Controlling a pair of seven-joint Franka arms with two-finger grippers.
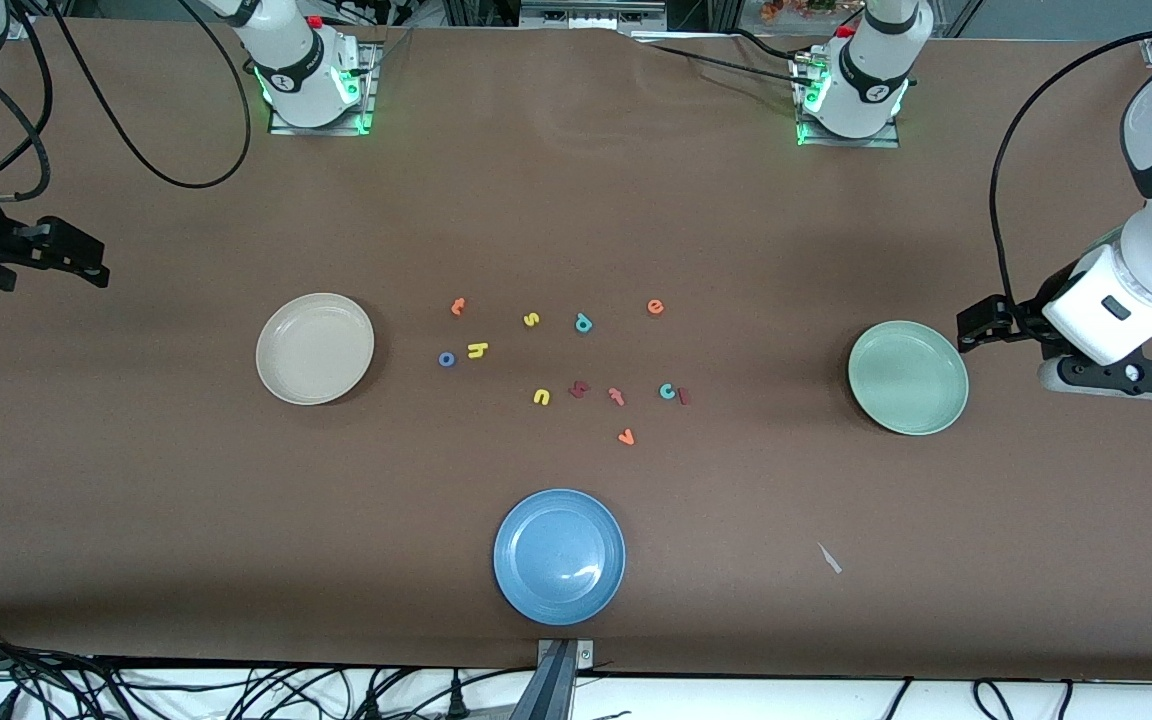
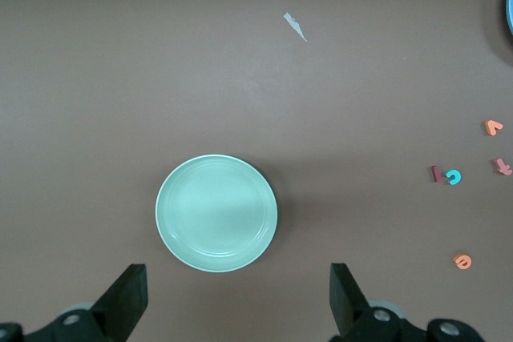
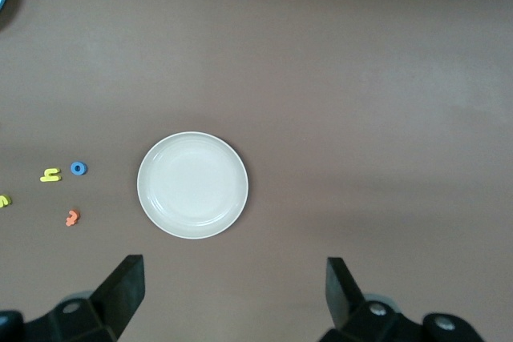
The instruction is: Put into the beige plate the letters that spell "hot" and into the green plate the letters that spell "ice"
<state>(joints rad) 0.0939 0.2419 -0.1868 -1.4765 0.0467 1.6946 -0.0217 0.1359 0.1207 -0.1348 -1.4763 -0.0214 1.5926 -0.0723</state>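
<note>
Front view: nothing sorted yet, both plates bare, so the task is at step one. Beige plate sits toward the right arm's end of the table, green plate toward the left arm's end, blue plate nearest the camera, between them.

Letters lie scattered between the beige & green plates. "hot" set: blue o touching or just beside yellow h, both near the beige plate; orange t a bit farther from the camera. "ice" set: teal c w/ dark red i right against it, orange e farther from the camera than those two. Leave alone: yellow s, yellow u, teal p, dark red angular letter, salmon f, orange v.

Left gripper hangs up in the air at its own end of the table, fingers wide apart, holding nothing; its wrist view looks down on the green plate. Right gripper likewise at its end, fingers spread, nothing in them, looking down on the beige plate. Both arms wait.

Next, I'd judge: right arm goes for o or h, left for c or i. Both pairs lie v. close, so a pinch must land on one letter w/o dragging its neighbour; the pieces are tiny & flat, so fingers must come right down to the tabletop
</note>
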